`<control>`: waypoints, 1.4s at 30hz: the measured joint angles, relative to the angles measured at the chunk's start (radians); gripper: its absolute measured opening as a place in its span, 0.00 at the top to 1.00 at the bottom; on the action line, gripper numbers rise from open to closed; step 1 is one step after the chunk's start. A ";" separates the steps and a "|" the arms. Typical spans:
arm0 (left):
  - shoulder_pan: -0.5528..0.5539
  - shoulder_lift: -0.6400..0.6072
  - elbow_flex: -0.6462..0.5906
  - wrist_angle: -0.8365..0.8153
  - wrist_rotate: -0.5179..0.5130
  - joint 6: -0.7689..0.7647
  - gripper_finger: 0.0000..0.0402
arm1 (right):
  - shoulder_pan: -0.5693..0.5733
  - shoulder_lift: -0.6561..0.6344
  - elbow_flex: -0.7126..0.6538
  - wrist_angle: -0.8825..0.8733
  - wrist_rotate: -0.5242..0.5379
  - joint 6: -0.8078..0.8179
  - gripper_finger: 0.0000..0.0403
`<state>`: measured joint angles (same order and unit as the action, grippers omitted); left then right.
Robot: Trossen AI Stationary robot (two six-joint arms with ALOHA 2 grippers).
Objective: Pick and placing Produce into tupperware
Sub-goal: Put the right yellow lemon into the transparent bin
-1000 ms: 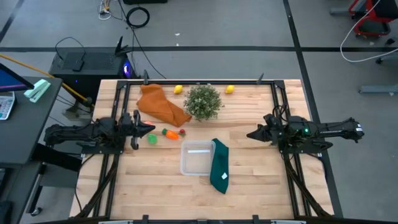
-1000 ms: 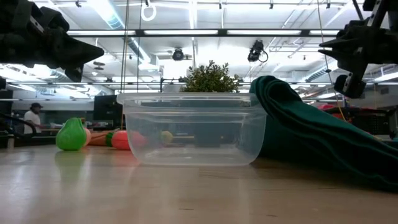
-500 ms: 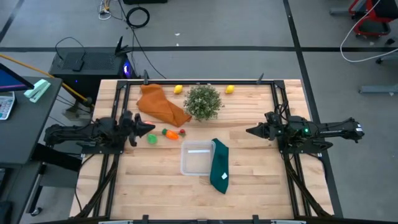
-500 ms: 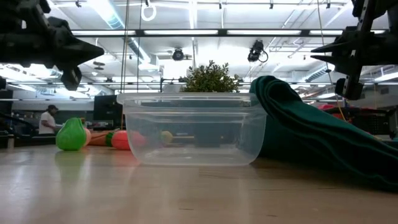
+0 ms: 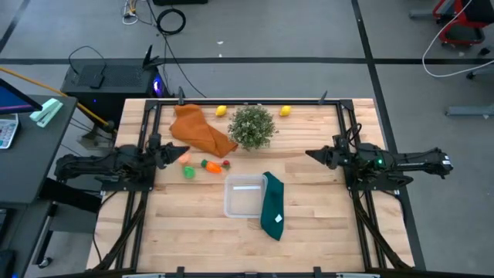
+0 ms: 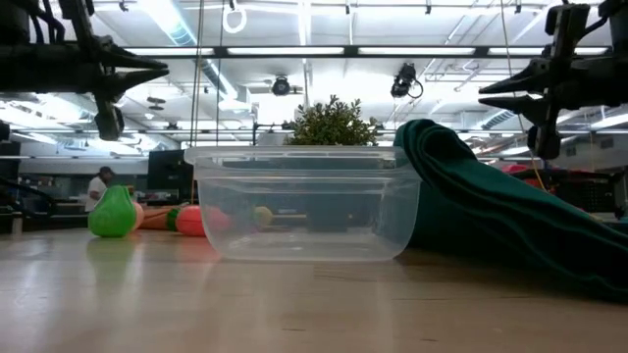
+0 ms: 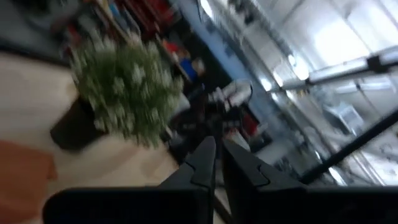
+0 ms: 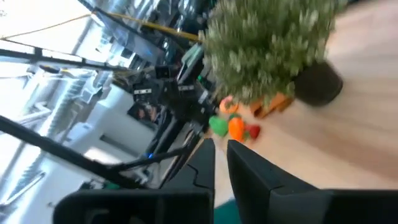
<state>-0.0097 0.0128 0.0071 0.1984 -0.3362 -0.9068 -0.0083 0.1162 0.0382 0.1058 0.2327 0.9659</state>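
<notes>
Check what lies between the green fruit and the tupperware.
Nothing visible. The green fruit lies on bare table left of the tupperware; the carrot sits farther back, off that line. Left claw hangs above the fruit.

Container (image 5: 243,196): clear, shallow, rectangular, open, empty, upright, just in front of the plant (image 5: 252,126).
Lemons: two yellow ones, one (image 5: 221,110) behind the plant's left, one (image 5: 285,110) behind its right.
Green fruit (image 5: 188,173), carrot (image 5: 208,164), red piece (image 5: 226,164): a row left-front of the plant.
Peach (image 5: 185,158): just behind the green fruit.
</notes>
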 joint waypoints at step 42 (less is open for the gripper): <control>0.207 0.512 0.481 0.228 -0.107 0.509 0.87 | -0.427 0.490 0.459 0.376 -0.138 -0.292 0.76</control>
<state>0.1968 0.5247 0.4881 0.4269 -0.4429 -0.3981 -0.4358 0.6063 0.4974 0.4822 0.0951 0.6740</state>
